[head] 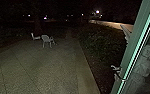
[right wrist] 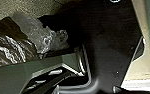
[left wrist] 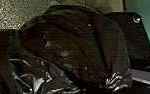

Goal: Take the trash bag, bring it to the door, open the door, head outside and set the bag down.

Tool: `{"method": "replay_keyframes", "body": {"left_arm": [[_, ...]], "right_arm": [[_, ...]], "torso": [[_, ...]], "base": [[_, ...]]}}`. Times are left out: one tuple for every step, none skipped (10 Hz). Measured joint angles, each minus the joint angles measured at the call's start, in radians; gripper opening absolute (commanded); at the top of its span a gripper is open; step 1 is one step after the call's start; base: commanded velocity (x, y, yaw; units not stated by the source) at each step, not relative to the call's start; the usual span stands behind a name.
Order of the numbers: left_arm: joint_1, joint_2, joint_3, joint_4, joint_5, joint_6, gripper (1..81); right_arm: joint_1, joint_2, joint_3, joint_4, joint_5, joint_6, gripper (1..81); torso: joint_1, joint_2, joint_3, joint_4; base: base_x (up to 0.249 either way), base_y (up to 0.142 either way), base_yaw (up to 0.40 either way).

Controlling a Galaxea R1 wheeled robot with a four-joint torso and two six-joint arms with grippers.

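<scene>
Bag point(left wrist: 73, 47) bulges beside the base point(right wrist: 111, 45), its pale, crumpled end point(right wrist: 32, 30) pointing toward the base; its long axis I cannot tell. Nor can I tell whether either gripper's jaws are apart, together or clamped. Paving point(head: 48, 67) spreads ahead of the base.

chairs point(head: 46, 38) on paving point(head: 46, 67) ahead, shrubs point(head: 98, 42) to its right, door frame point(head: 131, 50) at far right

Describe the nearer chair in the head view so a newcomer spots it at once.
Start at the paved yard and follow it away to where the low greenery lies on its right. Toward the far end stands the pale chair. It is nearer, and right of its pale neighbour.
</scene>
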Motion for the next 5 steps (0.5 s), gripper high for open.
{"method": "replay_keyframes", "body": {"left_arm": [[-0.002,0.000,0.000,0.000,0.000,0.000,1.0],[-0.001,0.000,0.000,0.000,0.000,0.000,1.0],[0.002,0.000,0.000,0.000,0.001,0.000,1.0],[0.009,0.000,0.000,0.000,0.003,0.000,1.0],[0.010,0.000,0.000,0.000,0.003,0.000,1.0]], "right_arm": [[0.001,0.000,0.000,0.000,0.003,0.000,81.1],[0.000,0.000,0.000,0.000,0.001,0.000,81.1],[-0.003,0.000,0.000,0.000,0.002,0.000,81.1],[-0.013,0.000,0.000,0.000,-0.002,0.000,81.1],[-0.013,0.000,0.000,0.000,-0.003,0.000,81.1]], "torso": [[0.000,0.000,0.000,0.000],[0.000,0.000,0.000,0.000],[-0.001,0.000,0.000,0.000],[-0.003,-0.001,0.000,0.000],[-0.002,-0.001,0.000,0.000]], "base": [[0.087,0.000,0.000],[0.088,0.000,0.000],[0.088,0.000,0.000],[0.087,0.000,0.000],[0.088,0.000,0.000]]}}
